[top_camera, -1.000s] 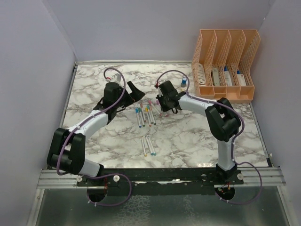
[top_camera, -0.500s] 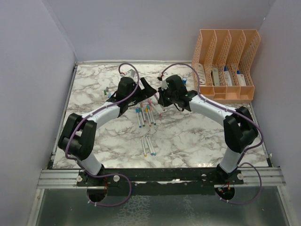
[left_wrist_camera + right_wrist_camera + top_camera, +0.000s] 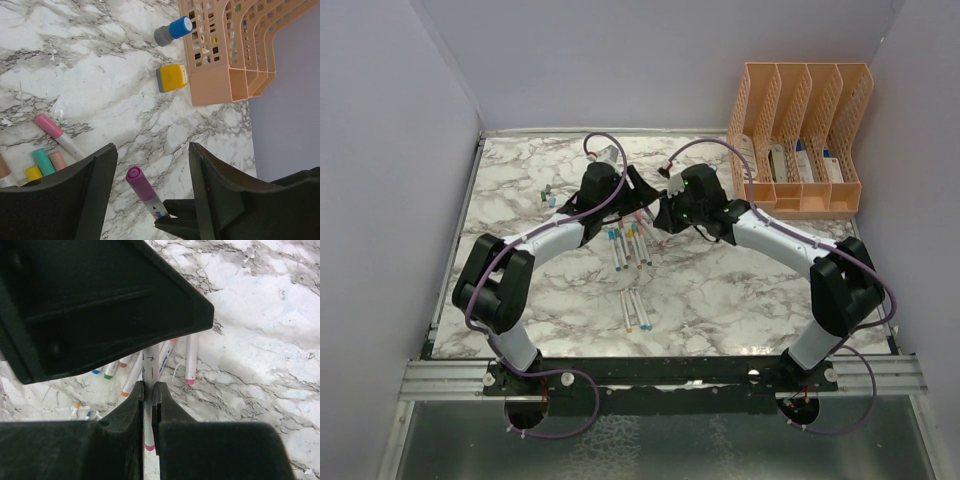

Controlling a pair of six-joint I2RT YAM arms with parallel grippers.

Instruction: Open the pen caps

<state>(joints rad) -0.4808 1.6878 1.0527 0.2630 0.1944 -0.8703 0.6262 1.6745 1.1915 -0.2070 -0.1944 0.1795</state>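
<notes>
My right gripper is shut on the white barrel of a pen and holds it above the table. In the left wrist view that pen's pink cap sticks up between my left gripper's open fingers, touching neither. In the top view the two grippers meet at the back centre, the left just up-left of the right. More pens lie in a loose cluster below them, and three more lie nearer the front. A few loose caps lie at the left.
A peach file organizer stands at the back right, with a stubby blue bottle and an orange one beside it. My left gripper's body fills the upper part of the right wrist view.
My left arm has swung in towards the back centre, and my right gripper has risen. My left gripper has come from the left so that its open fingers stand round the pink cap of the pen held in my right gripper.
</notes>
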